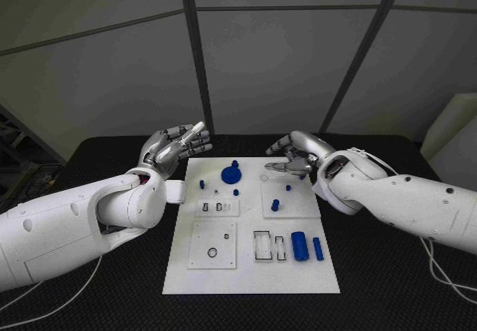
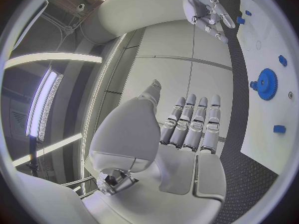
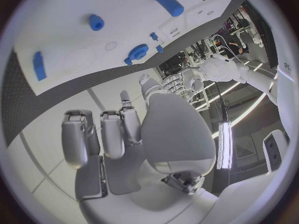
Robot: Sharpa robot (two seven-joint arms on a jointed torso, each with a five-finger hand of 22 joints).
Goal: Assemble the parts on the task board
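Note:
The white task board [image 1: 254, 276] lies in the middle of the black table. On it, a blue gear [image 1: 231, 174] sits near the far edge, small blue pegs [image 1: 276, 205] stand around mid-board, and a blue cylinder [image 1: 299, 246] lies beside a blue bar [image 1: 318, 249] near the right side. My left hand [image 1: 179, 146] hovers past the board's far left corner, fingers straight and apart, holding nothing. My right hand [image 1: 295, 153] hangs over the far edge with its fingers loosely bent and nothing in them. The left hand [image 2: 187, 129] faces the gear [image 2: 266, 83]. The right hand [image 3: 124, 134] shows an empty palm.
Inset plates on the board carry rectangular slots [image 1: 265, 246] and a ring-shaped recess [image 1: 213, 253]. A thin cable [image 1: 438, 265] runs over the table at the right. Black table [image 1: 387, 303] surrounds the board on all sides.

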